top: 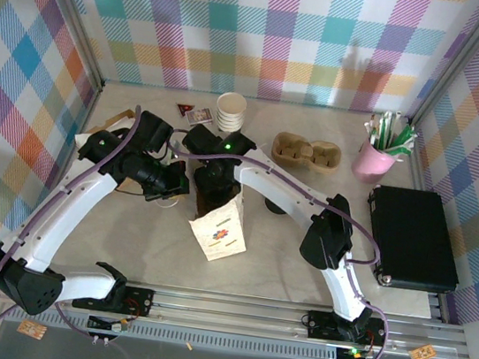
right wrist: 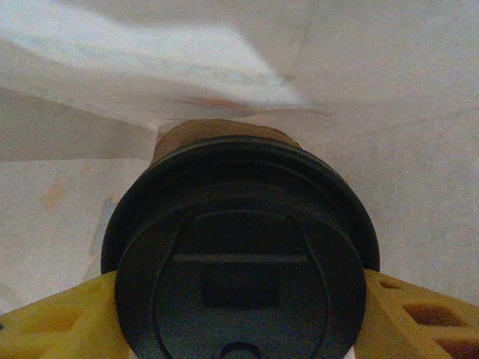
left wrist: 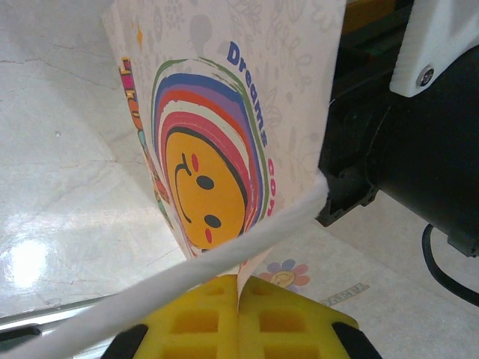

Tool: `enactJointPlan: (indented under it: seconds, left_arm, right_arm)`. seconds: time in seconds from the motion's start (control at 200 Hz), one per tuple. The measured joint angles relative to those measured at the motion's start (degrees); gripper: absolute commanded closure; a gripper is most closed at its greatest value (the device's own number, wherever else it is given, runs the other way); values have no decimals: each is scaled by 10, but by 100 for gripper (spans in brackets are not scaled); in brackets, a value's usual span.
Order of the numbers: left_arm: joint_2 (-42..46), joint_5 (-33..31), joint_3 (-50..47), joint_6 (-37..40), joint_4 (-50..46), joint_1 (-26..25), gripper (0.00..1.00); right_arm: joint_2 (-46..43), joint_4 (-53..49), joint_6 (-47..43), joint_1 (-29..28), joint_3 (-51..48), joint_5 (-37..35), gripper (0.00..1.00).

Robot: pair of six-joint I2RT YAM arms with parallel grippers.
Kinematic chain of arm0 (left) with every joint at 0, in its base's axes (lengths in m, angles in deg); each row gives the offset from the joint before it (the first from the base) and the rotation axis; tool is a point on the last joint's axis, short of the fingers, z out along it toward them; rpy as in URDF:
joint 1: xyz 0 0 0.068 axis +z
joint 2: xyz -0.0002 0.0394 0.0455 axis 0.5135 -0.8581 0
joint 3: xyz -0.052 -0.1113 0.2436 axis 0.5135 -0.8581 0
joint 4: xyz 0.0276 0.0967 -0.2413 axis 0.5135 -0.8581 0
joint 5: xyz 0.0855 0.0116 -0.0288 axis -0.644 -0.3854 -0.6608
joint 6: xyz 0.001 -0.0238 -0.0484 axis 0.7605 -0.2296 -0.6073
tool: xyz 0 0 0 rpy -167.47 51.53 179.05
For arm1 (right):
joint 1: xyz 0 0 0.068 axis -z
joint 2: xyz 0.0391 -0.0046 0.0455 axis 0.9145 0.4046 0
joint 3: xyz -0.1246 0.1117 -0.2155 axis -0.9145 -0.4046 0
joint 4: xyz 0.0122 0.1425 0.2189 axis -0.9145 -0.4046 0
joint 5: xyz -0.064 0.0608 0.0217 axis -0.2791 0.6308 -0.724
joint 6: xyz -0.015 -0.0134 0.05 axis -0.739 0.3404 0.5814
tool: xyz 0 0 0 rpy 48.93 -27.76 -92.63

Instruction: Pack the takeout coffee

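R gripper (right wrist: 239, 314) is clamping the takeout coffee (right wrist: 241, 224) inside the paper bag (left wrist: 224, 134). L gripper (left wrist: 238, 314), pressed together on bag edge, is steadying it. I'm aiming to seat it flat, upright, w/o snagging paper.

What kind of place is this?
Probably not a real shop: it looks like a robot practice booth with takeout things. Its plaid walls surround a table holding a stack of paper cups, a cardboard cup carrier and a paper bag.
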Motion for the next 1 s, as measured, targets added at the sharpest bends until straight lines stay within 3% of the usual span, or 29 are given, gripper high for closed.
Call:
enactJointPlan:
  seconds: [0.41, 0.725, 1.0]
  left_arm:
    - [1, -6, 1, 0, 0, 0, 100]
    - [5, -27, 1, -9, 0, -3, 100]
    - [11, -46, 1, -22, 0, -16, 100]
  right_arm:
    - [6, -7, -14, 0, 2, 0, 63]
    - [70, -61, -14, 0, 109, 0, 60]
    - [76, -84, -14, 3, 115, 9, 55]
